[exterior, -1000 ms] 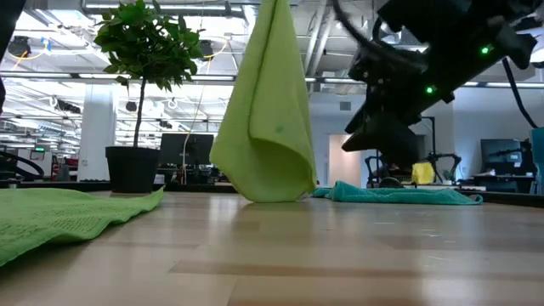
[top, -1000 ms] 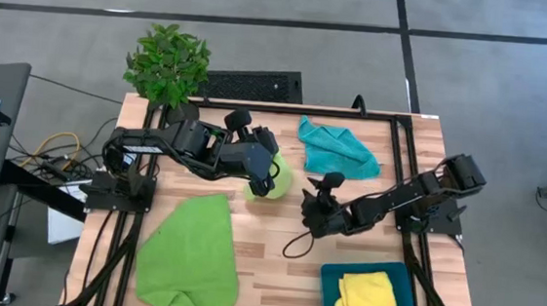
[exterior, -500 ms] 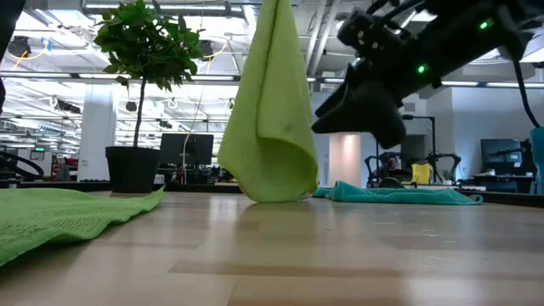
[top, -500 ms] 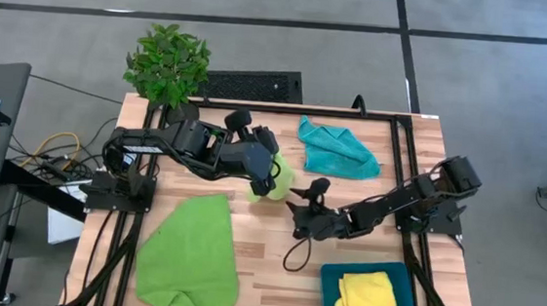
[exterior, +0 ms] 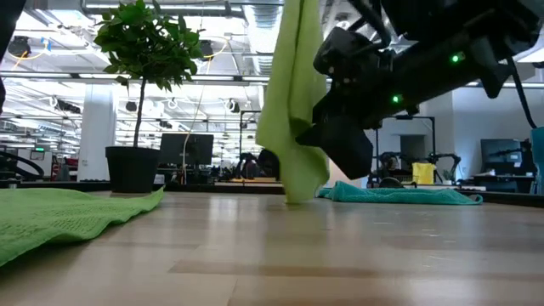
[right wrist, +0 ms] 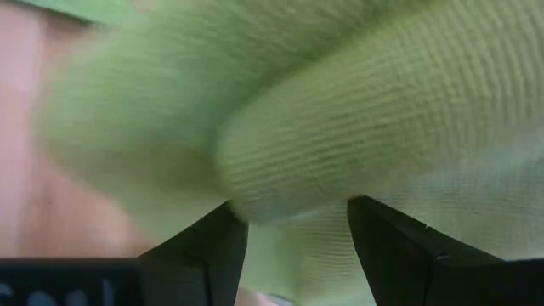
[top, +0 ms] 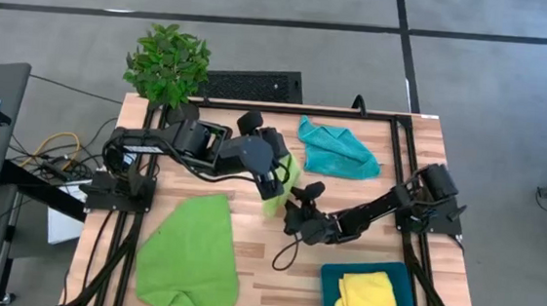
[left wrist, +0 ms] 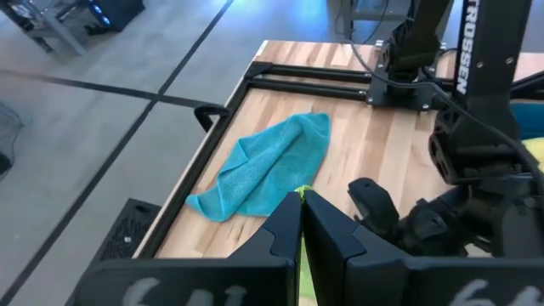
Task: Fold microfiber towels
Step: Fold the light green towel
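My left gripper (top: 277,179) is shut on a lime green towel (top: 287,187) above the table's middle. The towel hangs in a narrow fold (exterior: 293,102), and its lower end (exterior: 299,194) is at the tabletop. My right gripper (top: 293,219) is open and low, right beside the hanging towel on its near-right side. In the right wrist view a bulge of the towel (right wrist: 340,136) fills the space between its fingers. A second lime green towel (top: 192,259) lies spread at the near left, a turquoise one (top: 337,148) lies crumpled at the far right, and a yellow one (top: 370,299) lies folded at the near right. My left gripper pinches the towel's top edge (left wrist: 299,194) between its two shut fingers, coming from above. Only a sliver of cloth shows at the fingertips. The towel hangs slack below, with its lower end on the table. My right gripper has a fold of the towel (right wrist: 289,187) between its open fingers (right wrist: 200,251); I cannot tell whether they touch it.
The yellow towel lies on a blue tray (top: 332,275) at the near right edge. A potted plant (top: 168,62) stands at the far left corner. A black frame (top: 403,124) runs along the table's sides. Bare wood (top: 272,290) lies between the spread towel and the tray.
My left gripper has carried the hanging towel toward the table's right and near edge; the towel now hangs narrower. My right gripper has moved toward the table's left and come up against the hanging towel.
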